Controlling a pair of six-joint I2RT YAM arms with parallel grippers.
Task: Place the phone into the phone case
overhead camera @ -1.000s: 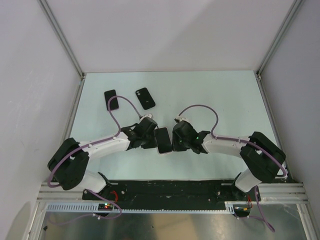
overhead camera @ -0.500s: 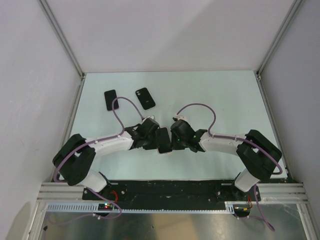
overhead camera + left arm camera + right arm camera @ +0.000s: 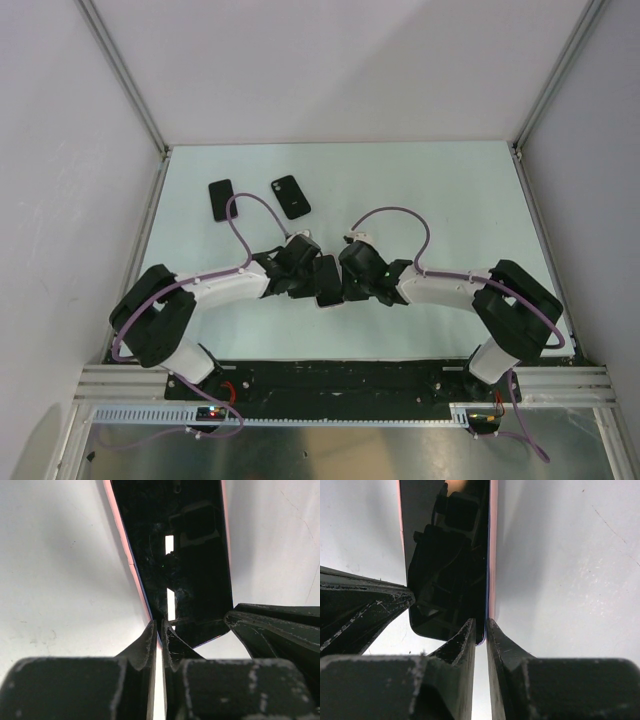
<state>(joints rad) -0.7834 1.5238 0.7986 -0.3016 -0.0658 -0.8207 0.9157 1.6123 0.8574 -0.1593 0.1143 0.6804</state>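
Note:
The phone (image 3: 327, 282), glossy black with a thin pink case around it, is held between the two grippers near the table's front centre. My left gripper (image 3: 312, 281) is shut on its left long edge, and in the left wrist view the jaws (image 3: 161, 628) pinch the pink rim of the case (image 3: 192, 555). From the other side my right gripper (image 3: 343, 283) is shut on the right long edge, jaws (image 3: 481, 626) nipping the phone (image 3: 447, 555) near its corner. Another black phone lies flat at the back left, well apart from both grippers.
A second flat black slab (image 3: 222, 200) lies left of that other phone. White walls with metal posts (image 3: 165, 150) close in the pale table (image 3: 450, 200) on three sides.
Both grippers have narrowed onto the phone's long edges. The arms have drawn slightly inward and away from the near edge, and the phone has barely shifted.

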